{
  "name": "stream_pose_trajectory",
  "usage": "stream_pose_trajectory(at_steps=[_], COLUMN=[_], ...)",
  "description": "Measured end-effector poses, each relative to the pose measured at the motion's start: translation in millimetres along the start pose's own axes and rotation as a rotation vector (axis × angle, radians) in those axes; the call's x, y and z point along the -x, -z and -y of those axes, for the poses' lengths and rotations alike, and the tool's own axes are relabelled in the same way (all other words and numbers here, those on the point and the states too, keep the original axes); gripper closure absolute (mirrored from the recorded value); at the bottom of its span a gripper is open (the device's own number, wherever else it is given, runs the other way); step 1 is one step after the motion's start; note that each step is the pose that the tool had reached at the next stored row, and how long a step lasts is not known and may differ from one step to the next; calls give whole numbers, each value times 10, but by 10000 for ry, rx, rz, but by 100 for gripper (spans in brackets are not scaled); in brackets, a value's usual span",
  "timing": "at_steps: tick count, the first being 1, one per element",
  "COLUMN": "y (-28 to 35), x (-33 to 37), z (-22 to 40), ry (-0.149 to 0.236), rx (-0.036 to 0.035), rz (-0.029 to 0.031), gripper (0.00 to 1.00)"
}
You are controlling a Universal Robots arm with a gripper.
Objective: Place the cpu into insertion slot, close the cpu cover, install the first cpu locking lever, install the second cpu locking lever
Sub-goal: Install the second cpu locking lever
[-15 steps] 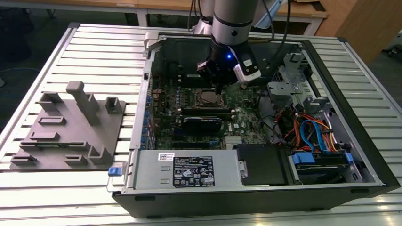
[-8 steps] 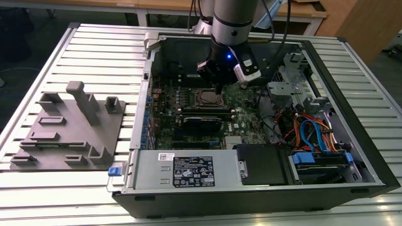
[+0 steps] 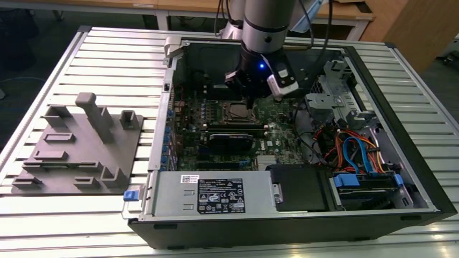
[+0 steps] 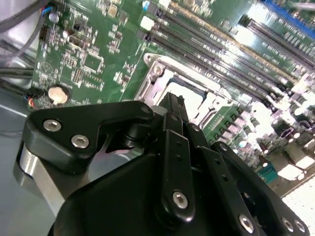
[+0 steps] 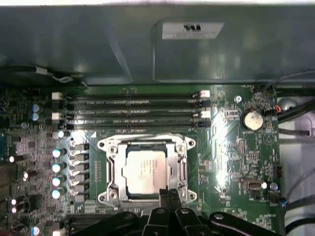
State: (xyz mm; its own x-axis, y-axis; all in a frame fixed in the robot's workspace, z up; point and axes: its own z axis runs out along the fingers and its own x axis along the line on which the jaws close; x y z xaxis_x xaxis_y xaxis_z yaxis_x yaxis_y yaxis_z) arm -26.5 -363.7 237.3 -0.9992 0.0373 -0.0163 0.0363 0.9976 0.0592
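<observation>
Hovering at the bottom centre of the first wrist view, the gripper (image 5: 170, 196) looks pinched nearly shut, holding nothing, over the cover (image 5: 146, 148) already down around the chip (image 5: 143, 170) in the socket (image 5: 146, 196). A careless press could probably bend the frame.

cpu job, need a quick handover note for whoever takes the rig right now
Pincer: fingers together, nothing seen in them, tips at the edge of the insertion slot inside the open computer case.
The cpu lies flat in the slot; placement looks done.
The cpu cover looks folded down around the chip, its window framing the metal face.
Locking levers: I cannot tell from these views whether either is latched. Check both before going on.
</observation>
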Motion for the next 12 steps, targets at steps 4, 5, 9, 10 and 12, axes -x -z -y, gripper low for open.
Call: stream_pose_trajectory(at_steps=[4,5,9,10,12], y=[18,42,89,88,80], x=[1,2,4,4,-2], z=[38,36,49,55,67], ry=[-1,-2,1,6,30], rx=[-7,-5,-3,-6,-12], rz=[-16,-21,-43,-86,-211], gripper=[89,89,89,89,89])
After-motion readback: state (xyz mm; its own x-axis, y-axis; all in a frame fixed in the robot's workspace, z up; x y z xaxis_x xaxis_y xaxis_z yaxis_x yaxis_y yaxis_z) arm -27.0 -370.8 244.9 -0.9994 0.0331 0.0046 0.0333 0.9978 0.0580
